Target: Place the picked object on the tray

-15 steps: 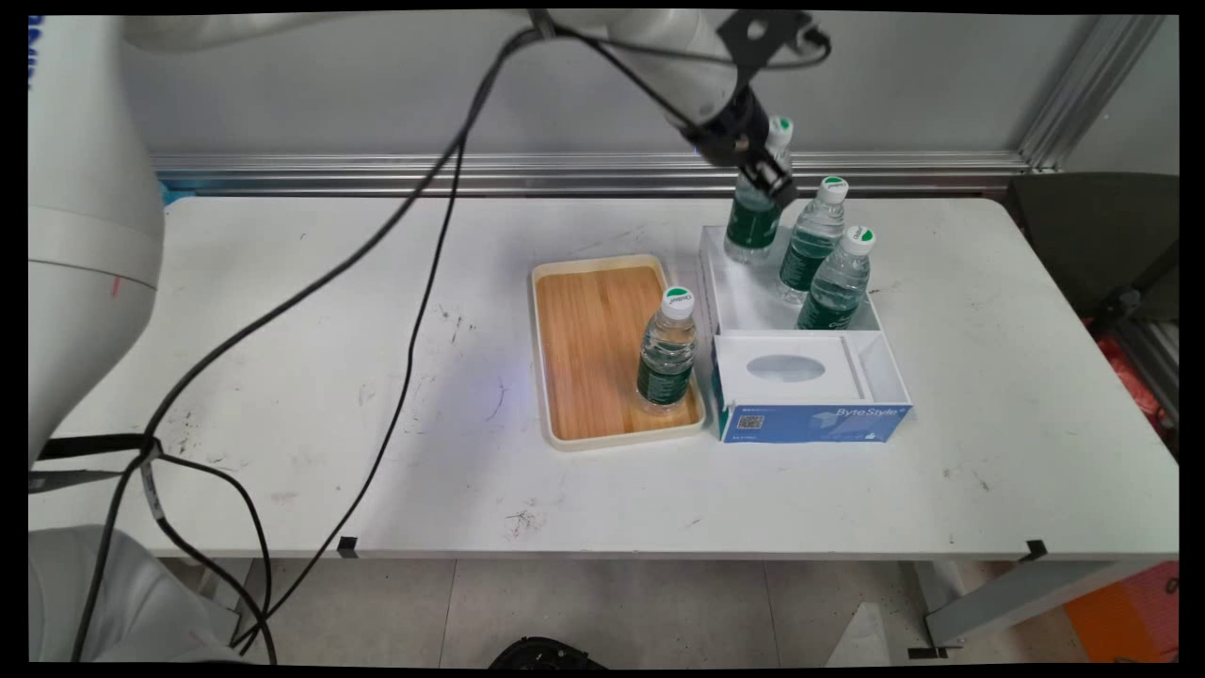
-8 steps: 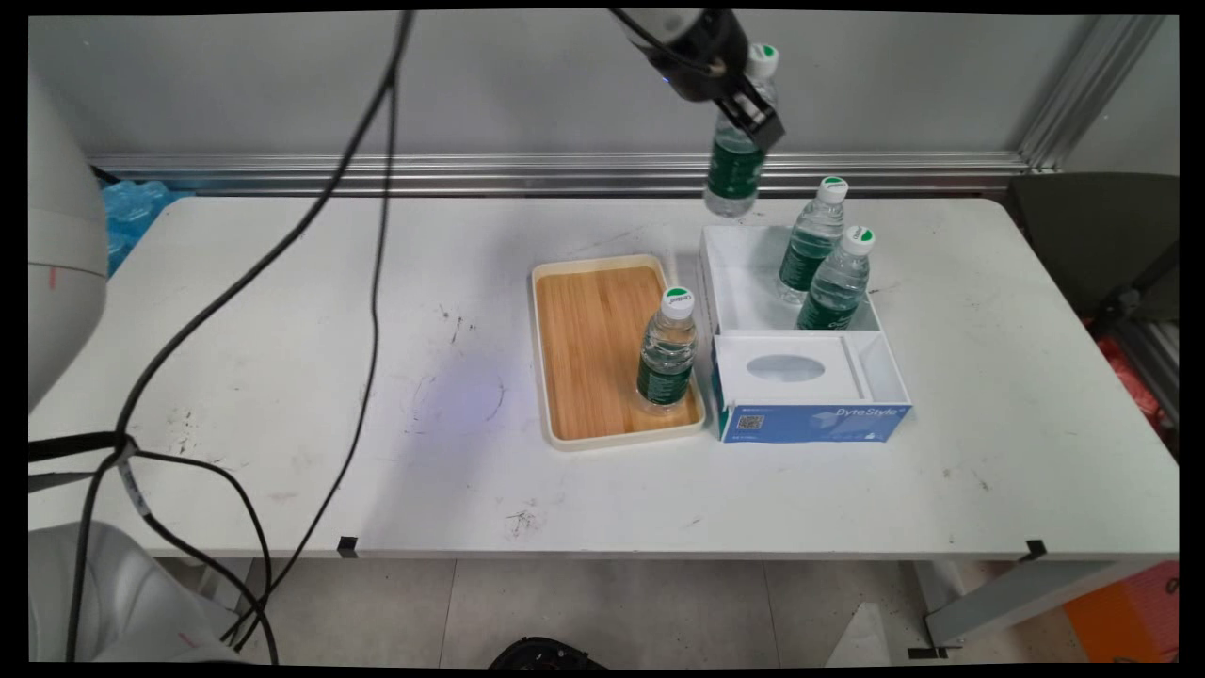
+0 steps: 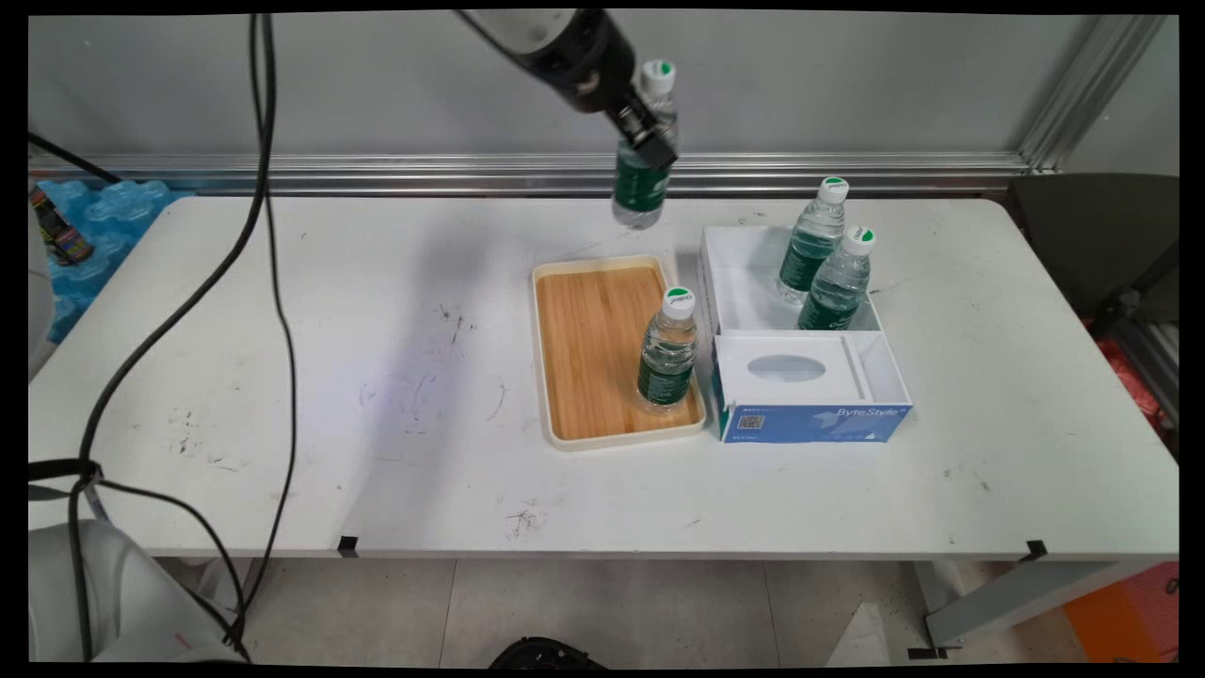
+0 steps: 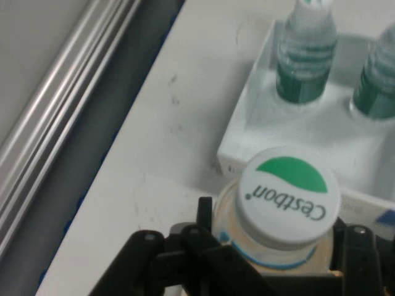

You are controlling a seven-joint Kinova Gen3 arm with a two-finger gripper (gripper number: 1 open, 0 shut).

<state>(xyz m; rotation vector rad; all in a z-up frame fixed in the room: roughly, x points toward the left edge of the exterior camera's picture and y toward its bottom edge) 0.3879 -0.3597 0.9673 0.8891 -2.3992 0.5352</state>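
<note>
A: The hand (image 3: 648,141) is seen high above the far part of the table (image 3: 282,377), and a water bottle (image 3: 642,160) is clenched between its fingers, gripped just below the neck.

B: Is the bottle lifted clear?

A: Fully. It is carried in the air, nearly upright, with its base hanging above the far edge of the wooden tray (image 3: 588,320). No contact with the table is seen.

B: And from the hand view?

A: The white cap (image 4: 289,196) with its green patch and the lettering "Cestbon" is seen from above, with the black fingers (image 4: 185,243) pressed against the bottle's shoulder on either side.

B: What is found around the tray?

A: A second bottle (image 3: 667,350) is stood upright on the tray itself, in its near corner on the side of the white box (image 3: 744,282). That open box is set just beside the tray, and two more bottles are held in it: one at the far side (image 3: 811,240), one just nearer (image 3: 837,281). A blue tissue box (image 3: 810,395), lettered "ByteStyle", is placed at the box's near end, also beside the tray.

B: And the other side?

A: Black cables (image 3: 273,235) are seen hanging well apart from the tray.
</note>
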